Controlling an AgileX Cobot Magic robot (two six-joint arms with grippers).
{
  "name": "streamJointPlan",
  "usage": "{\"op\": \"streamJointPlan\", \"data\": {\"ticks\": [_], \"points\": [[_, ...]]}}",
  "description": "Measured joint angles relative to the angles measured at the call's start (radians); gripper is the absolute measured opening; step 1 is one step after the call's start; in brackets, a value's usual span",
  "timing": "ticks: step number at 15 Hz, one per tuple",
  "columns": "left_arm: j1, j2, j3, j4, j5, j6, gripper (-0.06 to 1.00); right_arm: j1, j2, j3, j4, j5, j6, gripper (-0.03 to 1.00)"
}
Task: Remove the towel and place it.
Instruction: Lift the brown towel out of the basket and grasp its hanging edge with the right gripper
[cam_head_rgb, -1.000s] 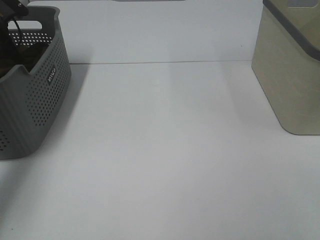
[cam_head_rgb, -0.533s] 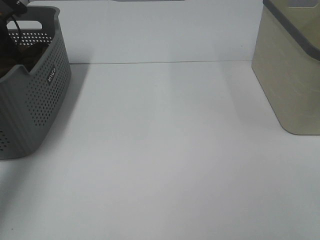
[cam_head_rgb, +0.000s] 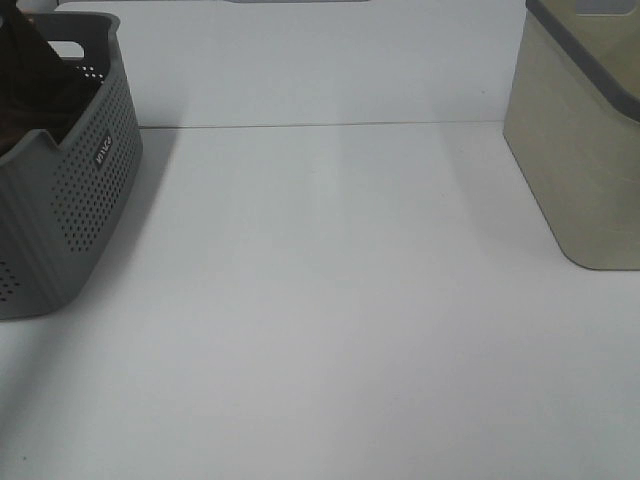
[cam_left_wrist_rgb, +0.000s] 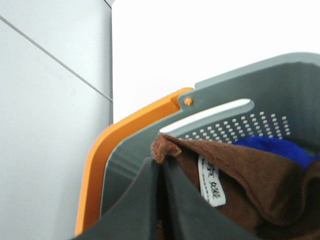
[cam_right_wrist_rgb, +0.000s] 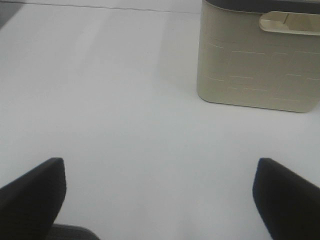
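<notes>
The dark brown towel rises in a peak out of the grey perforated basket at the far left of the table. In the left wrist view my left gripper is shut on a folded edge of the towel, close to its white label. A blue cloth lies behind the towel in the basket. The left gripper itself is out of the high view. My right gripper is open and empty above the bare white table.
A beige bin with a grey rim stands at the far right; it also shows in the right wrist view. An orange rim runs beside the grey basket. The white table lies between basket and bin.
The brown towel has come up into view above the basket's rim. The dark arm part and cable seen earlier at the top left corner are no longer visible.
</notes>
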Motion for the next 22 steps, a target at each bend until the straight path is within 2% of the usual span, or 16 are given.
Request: {"op": "streamJointPlan", "data": {"ticks": [5, 7, 12, 15, 18, 20, 21, 22], "points": [[-0.068, -0.209, 0.0, -0.106, -0.004, 0.117, 0.0, 0.0, 0.0, 0.0, 0.0, 0.0, 0.0, 0.95], [-0.139, -0.326, 0.0, -0.128, -0.009, 0.158, 0.0, 0.0, 0.0, 0.0, 0.0, 0.0, 0.0, 0.95], [-0.283, -0.428, 0.0, -0.179, 0.002, 0.192, 0.0, 0.0, 0.0, 0.0, 0.009, 0.0, 0.0, 0.95], [-0.378, -0.432, 0.0, -0.255, 0.052, 0.244, 0.0, 0.0, 0.002, 0.0, 0.072, -0.001, 0.0, 0.95], [-0.473, -0.432, 0.0, -0.281, 0.063, 0.253, 0.0, 0.0, 0.071, 0.0, 0.143, -0.024, 0.0, 0.95], [-0.548, -0.432, 0.0, -0.282, 0.042, 0.253, 0.0, 0.0, 0.191, -0.008, 0.181, -0.061, 0.0, 0.94], [-0.612, -0.426, 0.0, -0.282, 0.008, 0.253, 0.0, 0.0, 0.347, -0.011, 0.261, -0.114, -0.041, 0.94], [-0.637, -0.418, 0.0, -0.282, -0.008, 0.253, 0.0, 0.0, 0.427, -0.011, 0.303, -0.149, -0.106, 0.93]]}}
